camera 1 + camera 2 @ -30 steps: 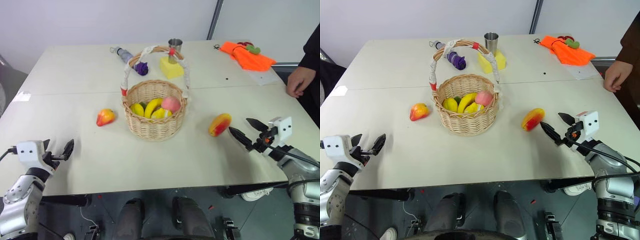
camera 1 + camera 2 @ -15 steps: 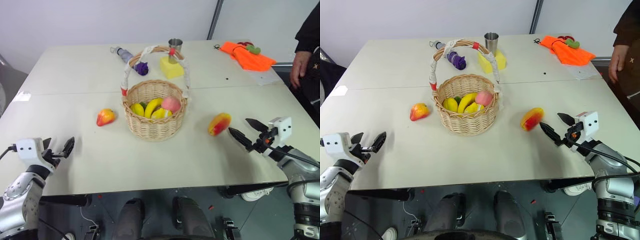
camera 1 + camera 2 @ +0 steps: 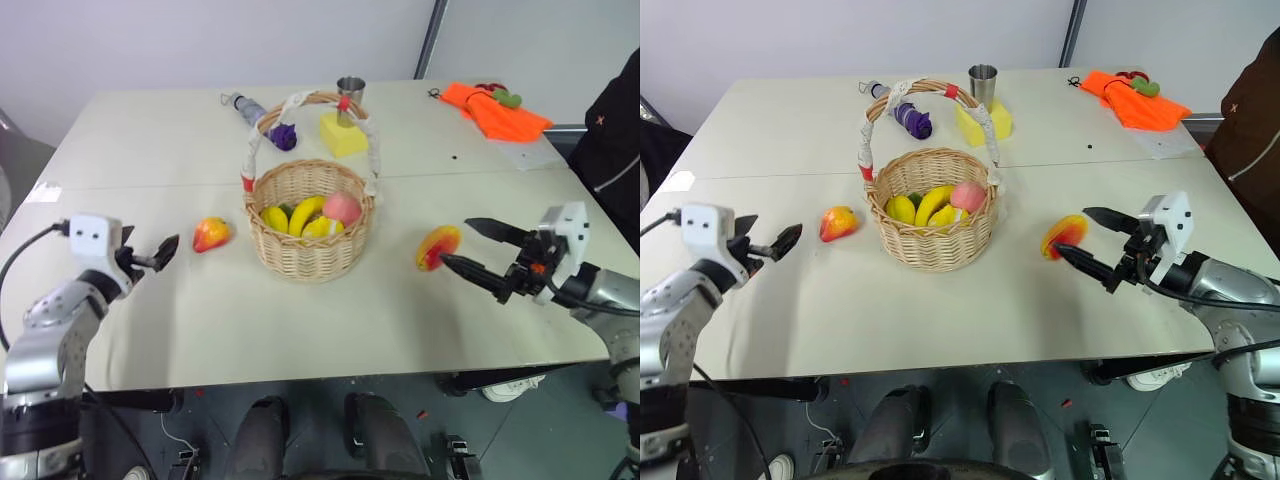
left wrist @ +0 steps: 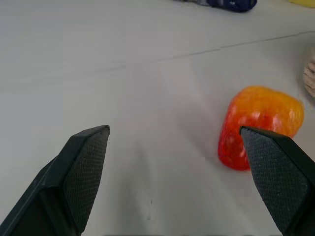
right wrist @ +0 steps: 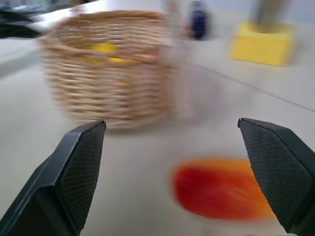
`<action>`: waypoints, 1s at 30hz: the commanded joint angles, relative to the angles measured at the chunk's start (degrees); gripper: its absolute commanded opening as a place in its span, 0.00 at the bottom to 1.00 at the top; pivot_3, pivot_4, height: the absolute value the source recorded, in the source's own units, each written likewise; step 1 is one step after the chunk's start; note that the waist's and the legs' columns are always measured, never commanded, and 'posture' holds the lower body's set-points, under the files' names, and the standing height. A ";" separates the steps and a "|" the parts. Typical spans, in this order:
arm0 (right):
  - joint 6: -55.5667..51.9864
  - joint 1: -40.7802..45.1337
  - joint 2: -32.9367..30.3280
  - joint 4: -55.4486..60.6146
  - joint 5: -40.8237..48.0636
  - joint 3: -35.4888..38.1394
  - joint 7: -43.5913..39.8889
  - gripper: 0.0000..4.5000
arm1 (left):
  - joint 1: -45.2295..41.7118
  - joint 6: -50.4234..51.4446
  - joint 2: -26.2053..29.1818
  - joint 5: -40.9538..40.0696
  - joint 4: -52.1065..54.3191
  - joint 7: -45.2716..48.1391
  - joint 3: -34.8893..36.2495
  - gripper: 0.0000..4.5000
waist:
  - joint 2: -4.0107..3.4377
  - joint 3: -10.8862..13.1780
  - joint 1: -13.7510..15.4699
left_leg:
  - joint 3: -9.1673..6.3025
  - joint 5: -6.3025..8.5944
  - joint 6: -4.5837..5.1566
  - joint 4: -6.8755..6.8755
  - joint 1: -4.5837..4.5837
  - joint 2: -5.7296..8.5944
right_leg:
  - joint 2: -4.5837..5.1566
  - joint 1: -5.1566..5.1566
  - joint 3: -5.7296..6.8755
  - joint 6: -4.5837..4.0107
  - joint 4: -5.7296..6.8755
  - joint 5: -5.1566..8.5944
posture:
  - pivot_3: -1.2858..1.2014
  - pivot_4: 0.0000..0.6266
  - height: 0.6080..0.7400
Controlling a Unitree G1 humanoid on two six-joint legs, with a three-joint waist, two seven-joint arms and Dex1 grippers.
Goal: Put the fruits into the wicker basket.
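Note:
The wicker basket [image 3: 310, 256] stands mid-table under its tall white-wrapped handle [image 3: 368, 140]. Left of it lies the pointed red-orange fruit [image 3: 211, 234]. My left gripper [image 3: 160, 252] hovers open just left of that fruit, and in the left wrist view the fruit [image 4: 258, 123] sits ahead by one of the spread fingers. The oval red-yellow fruit [image 3: 438, 247] lies right of the basket. My right gripper [image 3: 458, 243] is open at its right end, pointing left, and the right wrist view shows this fruit [image 5: 221, 189] on the table between and ahead of the fingers. Neither gripper holds anything.
Bananas [image 3: 303, 214] and a pink peach [image 3: 342, 208] lie in the basket. Behind it are a yellow sponge block [image 3: 342, 135], a metal cup [image 3: 350, 92], a purple item [image 3: 283, 136] and a bottle [image 3: 243, 104]. An orange cloth [image 3: 495, 110] lies far right, beside a standing person [image 3: 610, 140].
Both arms rose and came inward. The left gripper moved forward toward the pointed fruit; the right gripper swung left to the oval fruit. The person at the right edge shifted.

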State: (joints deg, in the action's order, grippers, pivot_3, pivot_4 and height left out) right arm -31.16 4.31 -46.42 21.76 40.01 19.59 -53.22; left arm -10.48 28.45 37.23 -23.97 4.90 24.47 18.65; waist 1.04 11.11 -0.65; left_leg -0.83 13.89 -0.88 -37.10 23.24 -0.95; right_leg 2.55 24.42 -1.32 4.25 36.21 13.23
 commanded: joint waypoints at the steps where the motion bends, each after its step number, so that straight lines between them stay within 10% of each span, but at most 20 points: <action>1: -3.90 0.82 -1.59 7.35 4.45 -1.24 0.05 1.00 | -3.90 2.19 2.10 2.03 -0.82 2.62 -4.03 1.00 | 0.02 -0.01 -0.04 | 0.00 0.00 0.00 -0.01 -0.01 0.00 | 0.00 -0.01 0.00 0.00 0.00 0.00 | 0.52 0.24 1.00; 15: -5.73 8.27 0.56 13.53 5.95 -8.63 4.20 1.00 | -17.28 8.29 2.84 9.45 -11.70 9.73 -17.74 1.00 | 0.10 0.04 -0.01 | 0.00 0.00 0.00 -0.02 0.04 0.02 | 0.01 0.02 0.01 0.02 -0.01 -0.01 | 0.52 0.24 1.00; 22: -5.39 9.21 1.18 14.22 6.10 -9.90 5.28 1.00 | -17.29 8.75 2.77 10.53 -11.38 8.57 -15.76 0.45 | 0.10 0.04 -0.03 | -0.03 0.00 0.00 -0.02 0.04 0.01 | 0.01 0.03 0.01 0.16 -0.01 -0.08 | 0.52 0.24 1.00; 30: -5.26 9.28 0.60 12.24 6.83 -7.44 5.18 1.00 | -3.98 13.96 6.06 -8.40 13.73 19.44 0.27 0.45 | 0.16 0.07 -0.12 | -0.01 0.00 0.00 0.03 0.10 -0.12 | 0.02 0.13 0.01 0.09 -0.02 -0.04 | 0.52 0.24 1.00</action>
State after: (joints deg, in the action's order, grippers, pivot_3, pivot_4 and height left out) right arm -37.14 13.20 -45.86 33.62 45.74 10.37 -47.82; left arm -14.35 40.95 42.07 -26.26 10.98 40.82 14.71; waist 1.19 11.18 -0.76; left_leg -0.85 13.89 -0.88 -37.09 23.34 -1.19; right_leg 2.60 24.55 -1.31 4.26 36.20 13.23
